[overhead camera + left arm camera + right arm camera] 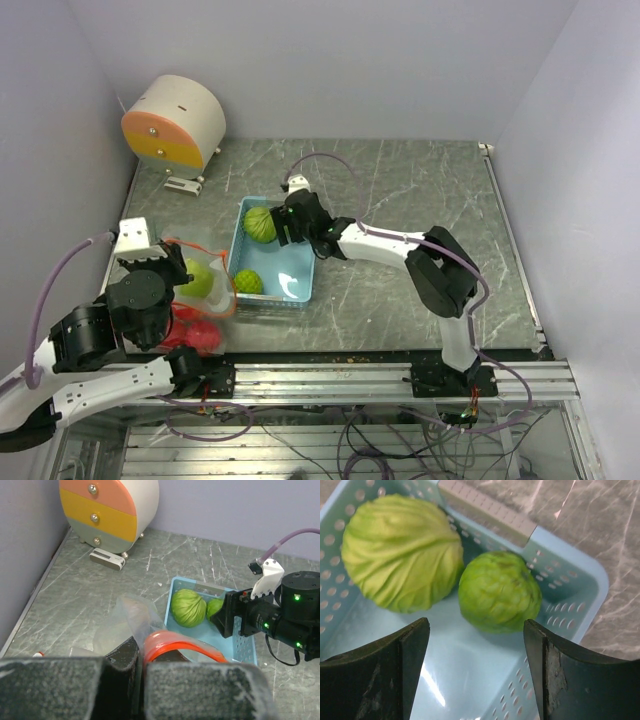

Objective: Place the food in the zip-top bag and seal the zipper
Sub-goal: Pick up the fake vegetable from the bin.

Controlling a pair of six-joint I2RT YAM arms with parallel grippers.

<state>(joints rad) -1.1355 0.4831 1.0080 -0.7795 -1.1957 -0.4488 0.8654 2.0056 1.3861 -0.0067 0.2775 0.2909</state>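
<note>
A light blue tray point(300, 283) holds a ribbed green cabbage head point(260, 223) and a small green ball point(248, 282). My right gripper point(287, 226) hangs open over the tray's far end. In the right wrist view the open gripper point(477, 647) hangs above the cabbage head point(400, 555) and a smaller green head point(499, 591). My left gripper point(163, 262) is shut on the zip-top bag point(205, 300) at its red zipper rim point(172, 641). The bag holds a green ball point(197, 280) and red pieces point(198, 335). The cabbage point(189, 607) shows in the left wrist view.
A round drawer unit point(175, 122) with orange, yellow and green fronts stands at the back left, with a small white piece point(183, 184) in front of it. Walls close in the left, back and right. A metal rail point(340, 382) runs along the near edge.
</note>
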